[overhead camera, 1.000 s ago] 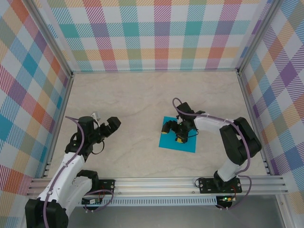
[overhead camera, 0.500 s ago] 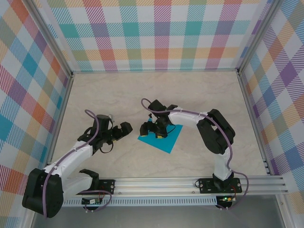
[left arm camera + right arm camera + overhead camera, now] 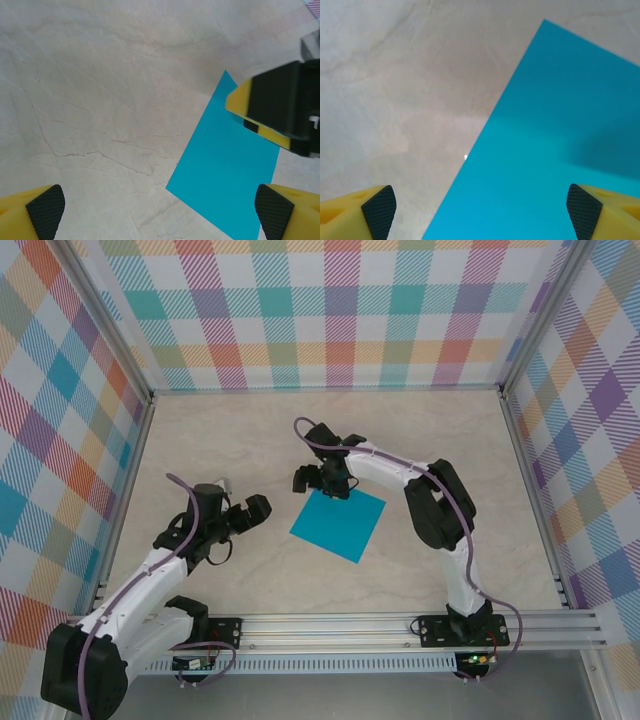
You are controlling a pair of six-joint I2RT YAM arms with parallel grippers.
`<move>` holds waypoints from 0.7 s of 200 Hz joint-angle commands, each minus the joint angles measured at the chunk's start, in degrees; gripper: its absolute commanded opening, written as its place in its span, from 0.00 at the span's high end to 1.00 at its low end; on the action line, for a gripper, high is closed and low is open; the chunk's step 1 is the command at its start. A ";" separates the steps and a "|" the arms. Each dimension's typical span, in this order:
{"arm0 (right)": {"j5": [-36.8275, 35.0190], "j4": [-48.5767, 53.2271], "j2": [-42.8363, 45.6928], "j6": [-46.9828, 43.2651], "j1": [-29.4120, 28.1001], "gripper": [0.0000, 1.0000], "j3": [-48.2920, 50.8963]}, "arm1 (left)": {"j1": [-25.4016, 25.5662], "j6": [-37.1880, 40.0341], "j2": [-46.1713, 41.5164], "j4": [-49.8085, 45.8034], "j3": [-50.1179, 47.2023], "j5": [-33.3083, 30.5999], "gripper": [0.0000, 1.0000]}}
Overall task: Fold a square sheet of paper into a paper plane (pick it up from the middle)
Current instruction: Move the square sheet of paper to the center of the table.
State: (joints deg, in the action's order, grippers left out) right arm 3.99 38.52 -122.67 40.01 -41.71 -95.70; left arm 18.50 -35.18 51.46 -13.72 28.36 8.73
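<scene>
- We see the pale, marbled bench (image 3: 250, 440) walled in by checked panels on three sides.
- The square sheet of paper (image 3: 338, 525) lies flat on the bench near its middle, turned askew so one corner points to the near side. We make out no fold or crease in it.
- The right pincer (image 3: 322, 480) hangs at the sheet's far left corner with its jaws apart and nothing between them. In its own wrist view the sheet's edge runs slantwise between the two tips. We cannot tell whether it touches the paper.
- The left pincer (image 3: 250, 510) stands over bare bench just left of the sheet, jaws wide apart and empty, pointing toward the paper.
</scene>
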 commanded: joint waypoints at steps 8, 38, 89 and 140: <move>0.42 4.96 -4.59 -1.56 -0.04 0.09 -5.15 | 0.31 1.01 -3.98 -4.18 -1.09 -2.52 0.00; 6.55 4.90 -6.70 -7.74 -0.89 0.10 -5.68 | 0.26 1.34 -6.69 -5.18 -2.11 -3.31 0.00; 16.27 6.46 -7.17 -23.69 -4.47 0.12 -3.27 | 0.13 1.09 -11.21 -3.11 -4.84 -3.63 0.00; 7.76 6.52 0.15 -17.60 -4.52 0.09 -2.74 | 0.14 -0.02 -11.04 -0.26 -5.96 -0.38 0.00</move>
State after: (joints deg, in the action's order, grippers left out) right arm 14.85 42.76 -127.55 20.08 -46.19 -100.14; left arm 18.50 -34.94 39.68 -16.78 23.22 6.15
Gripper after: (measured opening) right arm 0.901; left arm 0.999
